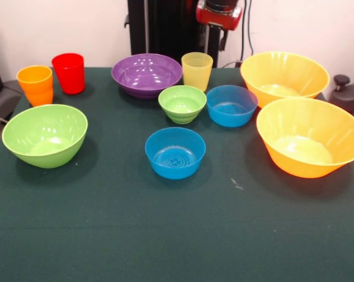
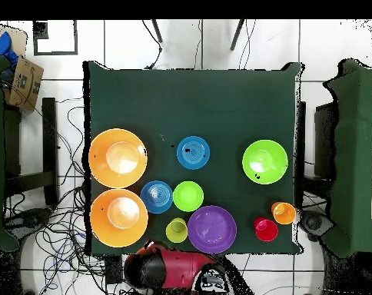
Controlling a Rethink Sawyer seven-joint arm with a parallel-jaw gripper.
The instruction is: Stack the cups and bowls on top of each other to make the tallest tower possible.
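Every cup and bowl stands apart on the green table (image 1: pixel 165 235); nothing is stacked. At the far left are the orange cup (image 1: pixel 35 84) and red cup (image 1: pixel 69 73). The purple bowl (image 1: pixel 146 73) and yellow cup (image 1: pixel 197 70) stand far centre. In the middle are the small green bowl (image 1: pixel 182 103) and two small blue bowls (image 1: pixel 231 106) (image 1: pixel 175 153). The large green bowl (image 1: pixel 45 135) is left. Two large orange bowls (image 1: pixel 284 76) (image 1: pixel 310 136) are right. The gripper (image 1: pixel 215 35) hangs drawn back behind the yellow cup, touching nothing.
In the overhead view the arm (image 2: pixel 174 269) lies folded just off the table's bottom edge, beside the purple bowl (image 2: pixel 212 229). Cables cover the floor around the table. A cardboard box (image 2: pixel 24 81) sits at upper left, and green-covered furniture (image 2: pixel 358 154) flanks the table.
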